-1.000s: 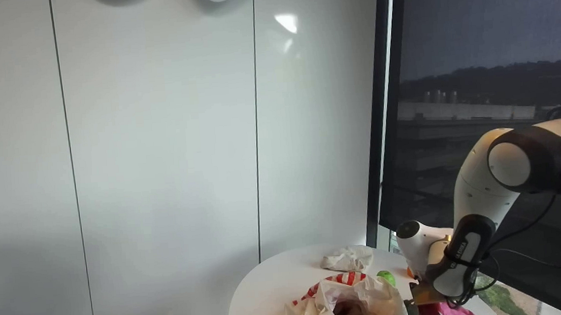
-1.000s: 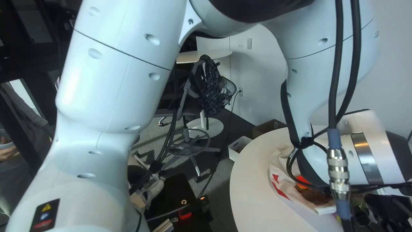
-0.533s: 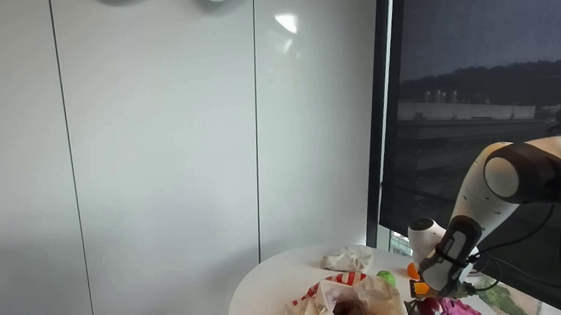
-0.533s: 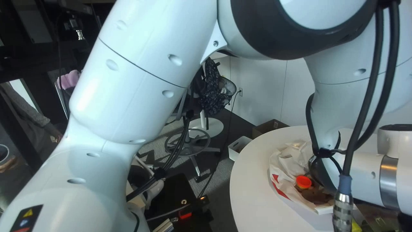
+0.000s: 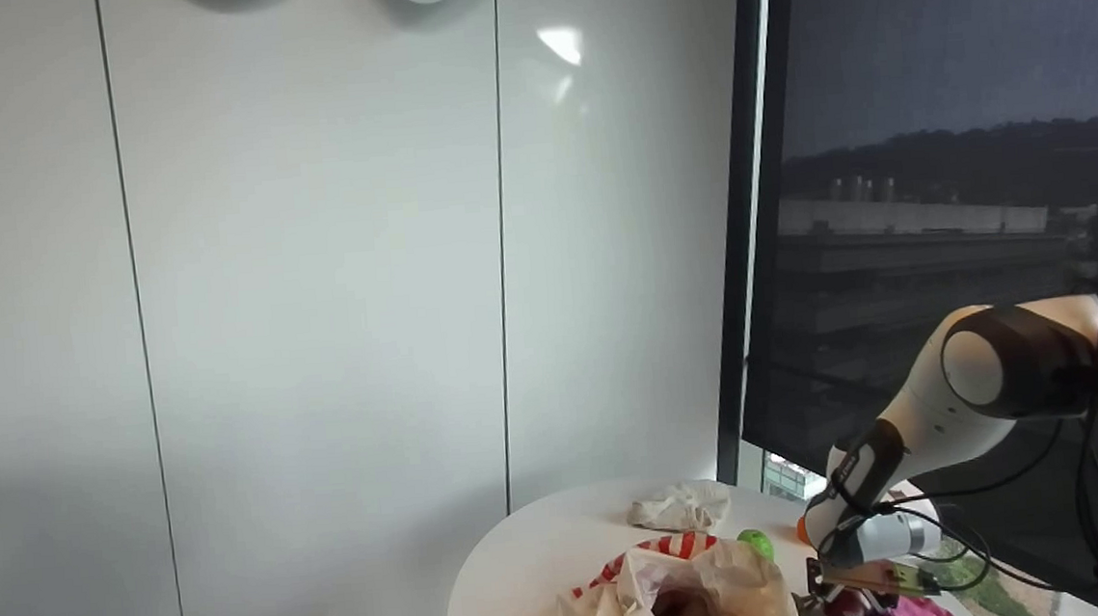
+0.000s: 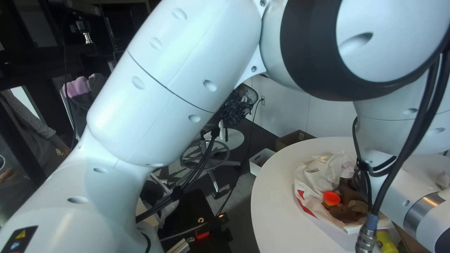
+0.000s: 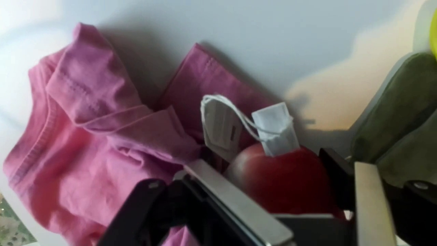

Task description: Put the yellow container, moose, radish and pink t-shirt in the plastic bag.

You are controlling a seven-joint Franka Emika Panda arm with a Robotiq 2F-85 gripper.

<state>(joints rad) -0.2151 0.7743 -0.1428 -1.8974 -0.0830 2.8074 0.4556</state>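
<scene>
Lowered since the earlier frame, in both exterior views: my arm [image 5: 974, 367]. Lower right of an exterior view: plastic bag [image 6: 309, 179], which held an orange-lidded tub [image 6: 331, 199] and a brown plush [image 6: 344, 213], presumably the moose, done; past its edge, a yellow object [image 6: 386, 242], possibly the container, outstanding. Wrist view, left: pink t-shirt [image 7: 99, 164], unbagged. Right of lower centre: radish [image 7: 293, 182], likewise; my gripper [image 7: 283, 181] had its jaws parted either side of it, seemingly not yet gripping.

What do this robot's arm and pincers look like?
The arm is white and rounded, with black sections and a silver ring. Black cables run along it, with a blue-and-silver connector. A dark label bears a yellow triangle and a blue mark. The gripper is black, its two fingers faced with pale, flat strips.
</scene>
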